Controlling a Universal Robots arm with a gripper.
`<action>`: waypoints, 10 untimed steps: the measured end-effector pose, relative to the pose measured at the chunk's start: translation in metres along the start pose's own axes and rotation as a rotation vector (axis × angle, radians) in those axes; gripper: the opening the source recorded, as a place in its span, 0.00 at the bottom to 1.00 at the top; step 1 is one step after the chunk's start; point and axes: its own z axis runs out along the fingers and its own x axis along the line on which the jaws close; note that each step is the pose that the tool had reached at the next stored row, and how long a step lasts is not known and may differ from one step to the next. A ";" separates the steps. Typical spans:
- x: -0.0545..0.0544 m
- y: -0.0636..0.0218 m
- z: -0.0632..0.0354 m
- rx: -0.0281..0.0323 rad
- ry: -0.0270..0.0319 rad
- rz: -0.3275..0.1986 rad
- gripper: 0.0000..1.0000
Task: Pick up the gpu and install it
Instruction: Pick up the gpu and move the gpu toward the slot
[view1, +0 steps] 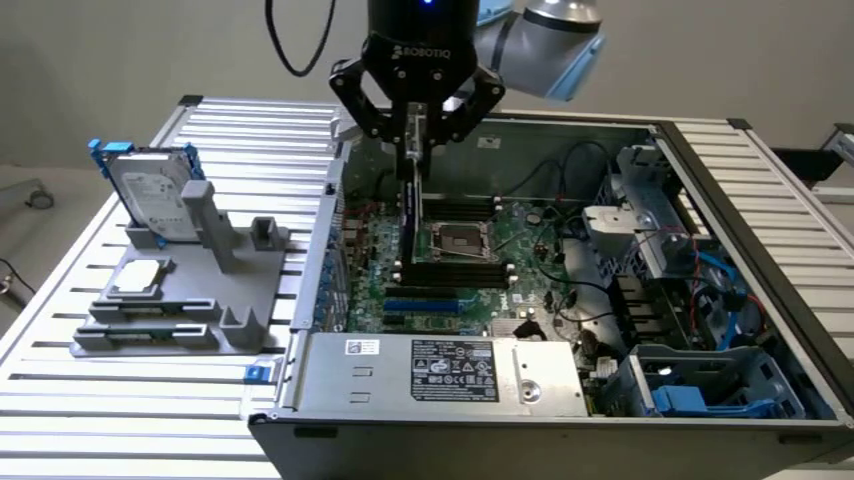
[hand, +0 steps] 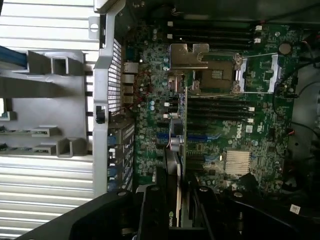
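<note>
motherboard (view1: 531, 250) open above, case wall (view1: 320, 270) close beside gpu (view1: 411, 210)

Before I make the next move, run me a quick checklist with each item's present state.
1. Grip on gpu: ok, gripper clamps its top edge, card hanging upright.
2. Card inside the computer case, over the motherboard: ok.
3. Lower edge lined up with a blue slot: cannot tell.
4. Cables apart from the card: ok, toward the exterior view's right.
5. Hard drive and processor chip on the fixture, outside the case: ok.
</note>
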 end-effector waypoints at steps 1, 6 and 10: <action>-0.005 -0.0001 0.0017 0.0000 0.0000 0.000 0.26; -0.027 0.0029 0.0099 0.0001 0.0000 0.000 0.26; -0.035 0.0110 0.0168 0.0000 0.0001 0.000 0.26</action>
